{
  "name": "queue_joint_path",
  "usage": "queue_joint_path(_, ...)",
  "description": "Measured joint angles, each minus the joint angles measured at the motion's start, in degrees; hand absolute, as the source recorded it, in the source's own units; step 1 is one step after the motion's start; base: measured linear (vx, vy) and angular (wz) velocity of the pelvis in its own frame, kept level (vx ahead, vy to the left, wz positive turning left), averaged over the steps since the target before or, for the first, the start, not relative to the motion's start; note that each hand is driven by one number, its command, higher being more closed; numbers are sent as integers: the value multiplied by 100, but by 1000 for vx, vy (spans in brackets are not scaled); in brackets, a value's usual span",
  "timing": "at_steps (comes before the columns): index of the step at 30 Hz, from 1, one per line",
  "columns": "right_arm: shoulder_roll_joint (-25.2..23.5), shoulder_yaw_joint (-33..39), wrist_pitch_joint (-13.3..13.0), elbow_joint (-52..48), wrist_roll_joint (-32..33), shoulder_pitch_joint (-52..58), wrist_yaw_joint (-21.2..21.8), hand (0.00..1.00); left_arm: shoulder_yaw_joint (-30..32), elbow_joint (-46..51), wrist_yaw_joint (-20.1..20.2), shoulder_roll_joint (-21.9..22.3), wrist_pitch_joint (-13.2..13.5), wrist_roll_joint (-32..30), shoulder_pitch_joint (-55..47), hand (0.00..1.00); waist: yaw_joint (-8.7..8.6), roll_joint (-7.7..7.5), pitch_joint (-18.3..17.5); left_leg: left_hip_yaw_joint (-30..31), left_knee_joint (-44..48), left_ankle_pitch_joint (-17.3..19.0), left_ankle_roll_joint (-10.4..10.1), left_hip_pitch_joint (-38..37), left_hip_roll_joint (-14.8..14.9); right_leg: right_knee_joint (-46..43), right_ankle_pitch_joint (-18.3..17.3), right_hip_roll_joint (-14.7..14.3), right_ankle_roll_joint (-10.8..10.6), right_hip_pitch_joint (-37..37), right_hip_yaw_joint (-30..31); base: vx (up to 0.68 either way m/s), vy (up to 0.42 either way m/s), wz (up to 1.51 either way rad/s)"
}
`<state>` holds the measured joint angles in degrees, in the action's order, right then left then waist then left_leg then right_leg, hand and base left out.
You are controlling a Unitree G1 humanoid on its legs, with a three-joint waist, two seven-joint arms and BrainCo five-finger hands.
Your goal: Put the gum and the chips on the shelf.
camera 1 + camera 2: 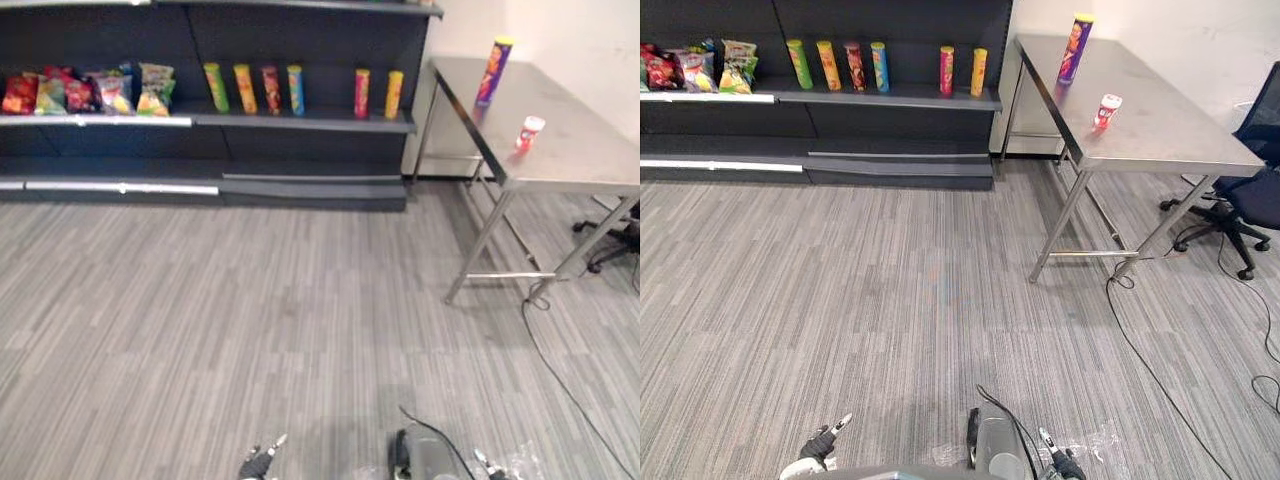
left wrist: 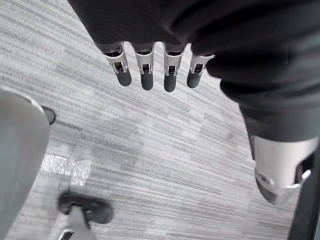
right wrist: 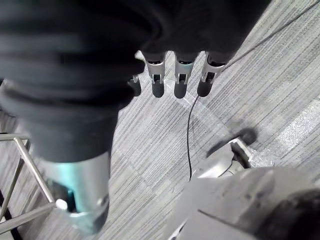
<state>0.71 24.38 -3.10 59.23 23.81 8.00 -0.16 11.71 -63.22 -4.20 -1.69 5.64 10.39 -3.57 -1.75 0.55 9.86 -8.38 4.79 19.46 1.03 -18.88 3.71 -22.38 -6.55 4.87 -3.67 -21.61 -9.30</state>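
A tall purple chips can (image 1: 493, 72) with a yellow lid stands upright near the back of the steel table (image 1: 580, 160) at the right. A small red-and-white gum tub (image 1: 530, 131) stands on the same table, nearer to me. The dark shelf (image 1: 300, 122) runs along the far wall. My left hand (image 1: 258, 463) and right hand (image 1: 1060, 462) hang low at the near edge, far from the table and shelf. In the wrist views the left hand's fingers (image 2: 146, 70) and the right hand's fingers (image 3: 180, 75) are straight above the floor, holding nothing.
Several chip tubes (image 1: 270, 88) stand on the shelf board, with snack bags (image 1: 90, 92) at its left end. Wide grey carpet (image 1: 250, 300) lies between me and the shelf. The table's metal legs (image 1: 480, 250) stand ahead right, with a blue office chair (image 1: 1250, 195) beyond.
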Motion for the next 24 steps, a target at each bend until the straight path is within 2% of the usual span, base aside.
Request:
queue_joint_path(1, 1, 1, 2, -7, 16, 12, -2, 0, 21, 3, 1, 18, 0, -10, 1, 0, 2, 3, 4, 3, -59, 12, -20, -56, 5, 318, 239, 9, 52, 3, -13, 468, -227, 23)
queue_joint_path(2, -3, 13, 9, -32, 107, 26, -4, 0, 130, -25, -2, 117, -5, -23, -8, 0, -39, 63, 23, 7, -104, 21, -39, -175, 117, 334, 796, -13, 151, 129, -141, 537, -297, 31)
queue_joint_path(3, 38, 42, -6, -48, 117, -14, -5, 0, 237, -69, 0, 161, 0, -36, 4, 0, -95, 183, 47, -51, -45, -116, -207, -183, 233, -11, 458, -48, 296, 78, -229, 440, -250, 33)
queue_joint_path(4, 29, 64, -8, -48, 119, -46, -4, 0, 235, -69, 4, 160, 3, -38, 3, 0, -116, 181, 55, -71, -41, -232, -311, -214, 241, -243, 311, -8, 317, 33, -261, 498, -352, 33)
queue_joint_path(5, 19, 128, -9, -52, 125, -57, 3, 0, 221, -76, 7, 204, 2, -39, -1, 0, -150, 185, 57, -61, -48, -421, -422, -327, 289, -706, 24, 67, 468, -5, -332, 408, -320, 31)
queue_joint_path(6, 20, 162, -8, -44, 126, -50, 5, 0, 216, -72, 6, 212, 4, -39, 0, 0, -151, 203, 43, -45, -24, -558, -531, -429, 369, -1121, -251, 90, 520, -26, -393, 490, -380, 33)
queue_joint_path(7, 27, 160, -10, -43, 125, -44, 10, 0, 209, -70, 8, 220, 7, -40, -2, 0, -158, 218, 24, -31, 30, -585, -551, -435, 422, -1274, -383, 91, 541, -33, -438, 420, -301, 31)
queue_joint_path(9, 50, 118, -11, -27, 126, -78, 16, 0, 185, -53, 12, 269, 8, -32, -6, 0, -284, 268, -76, 149, 404, -639, -629, -270, 602, -1582, -917, 85, 608, 0, -641, 433, -275, 40)
queue_joint_path(10, 57, 108, -12, -28, 126, -85, 18, 0, 157, -53, 12, 265, 7, -31, -4, 0, -292, 288, -116, 247, 545, -683, -673, -170, 637, -1596, -985, 85, 649, 5, -699, 417, -233, 34)
queue_joint_path(12, 75, 106, -19, -22, 126, -85, 17, 0, 7, -27, 9, 247, 8, -25, 58, 0, -292, 310, -162, 504, 1072, -1034, -934, 162, 706, -1449, -1051, 76, 738, 144, -828, 345, -172, 24)
queue_joint_path(13, 84, 109, -13, 27, 126, -82, 14, 0, -69, 4, 5, 253, 10, 5, 112, 0, -288, 306, -163, 624, 1503, -1406, -1094, 386, 730, -1194, -1061, 65, 754, 410, -904, 364, -161, 29)
queue_joint_path(14, 81, 108, -13, 35, 125, -74, 8, 0, -94, 43, 0, 272, 18, 30, 125, 0, -282, 300, -165, 629, 1898, -1720, -1143, 536, 762, -949, -1065, 25, 762, 652, -931, 418, -177, 22)
queue_joint_path(15, 90, 106, -16, 38, 124, -93, 0, 0, -134, 127, 1, 303, 60, 69, 103, 0, -274, 280, -170, 599, 2817, -1898, -1251, 839, 854, -549, -1076, -93, 782, 1017, -924, 379, -155, 1)
queue_joint_path(16, 101, 90, -20, 69, 124, -131, -9, 0, -121, 167, -5, 314, 81, 73, 76, 0, -267, 282, -170, 469, 3573, -1819, -1274, 1148, 967, -270, -1074, -230, 786, 1349, -887, 344, -132, -10)
queue_joint_path(18, 105, 15, -26, 148, 126, -155, -24, 0, -62, 177, -6, 305, 111, 76, 43, 0, -261, 262, -165, 178, 4204, -1531, -1122, 1355, 1112, -46, -1071, -334, 781, 1687, -786, 227, -73, -22)
queue_joint_path(19, 110, -47, -32, 256, 143, -190, -50, 0, 83, 254, -18, 259, 155, 156, -30, 0, -203, 175, -180, -257, 4632, -1032, -832, 1576, 1225, 152, -1051, -378, 757, 2054, -541, 170, -30, -50)
queue_joint_path(20, 105, -129, -48, 257, 146, -199, -57, 0, 213, 295, -26, 232, 178, 266, -77, 0, -148, 123, -199, -435, 4662, -784, -725, 1718, 1226, 266, -1028, -375, 720, 2231, -330, 217, -21, -63)
queue_joint_path(22, 104, -249, -103, 251, 144, -226, -53, 0, 332, 293, -46, 167, 194, 374, -133, 0, -64, 86, -207, -505, 4410, -497, -671, 2079, 1186, 452, -990, -314, 655, 2445, -105, 212, 101, -71)
queue_joint_path(24, 67, -252, -114, 246, 145, -254, -53, 0, 400, 289, -93, 109, 197, 530, -197, 0, 15, 43, -204, -337, 3346, -369, -696, 2624, 1025, 677, -1006, -117, 582, 2660, 91, 241, 223, -61)
